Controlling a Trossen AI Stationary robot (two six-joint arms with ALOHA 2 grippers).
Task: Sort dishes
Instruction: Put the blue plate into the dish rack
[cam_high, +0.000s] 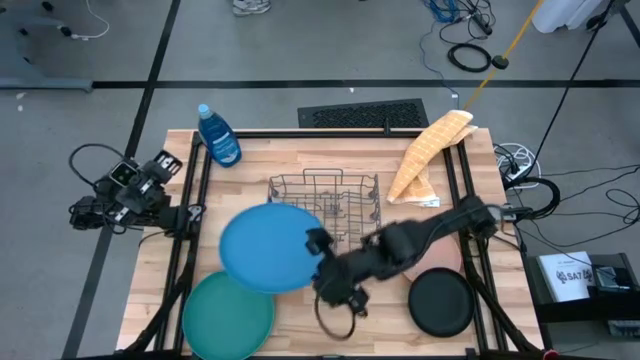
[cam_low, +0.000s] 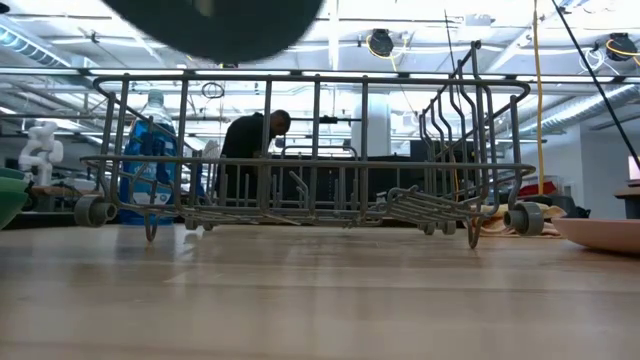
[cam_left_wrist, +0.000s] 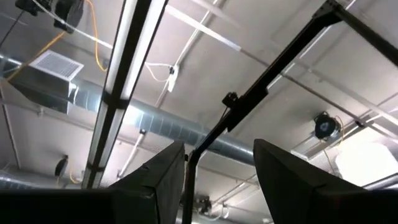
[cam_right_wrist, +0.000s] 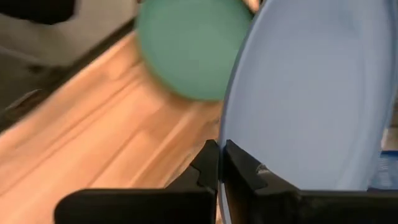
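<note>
My right gripper (cam_high: 318, 243) is shut on a large blue plate (cam_high: 262, 248), which hangs over the table in front of the grey wire rack (cam_high: 325, 198), overlapping the green plate's far edge. The green plate (cam_high: 228, 315) lies flat at the near left. A black plate (cam_high: 441, 302) lies flat at the near right, and a pink plate (cam_low: 600, 232) shows at the right, mostly under my right arm. My left gripper (cam_left_wrist: 217, 180) stands open off the table's left edge, pointing up at the ceiling. My right gripper pinches the blue plate's rim (cam_right_wrist: 222, 134) between its two fingers (cam_right_wrist: 239, 168), on the plate's right-hand side. The fingers come slanting down from the table's right. The plate is lifted clear of the table and reaches out to the left of the fingers.
A blue bottle (cam_high: 218, 135) stands at the far left corner. A folded tan cloth (cam_high: 428, 155) lies at the far right beside the rack. Black frame bars (cam_high: 190, 210) run along both table sides. A person (cam_low: 250, 150) shows in the room behind the rack.
</note>
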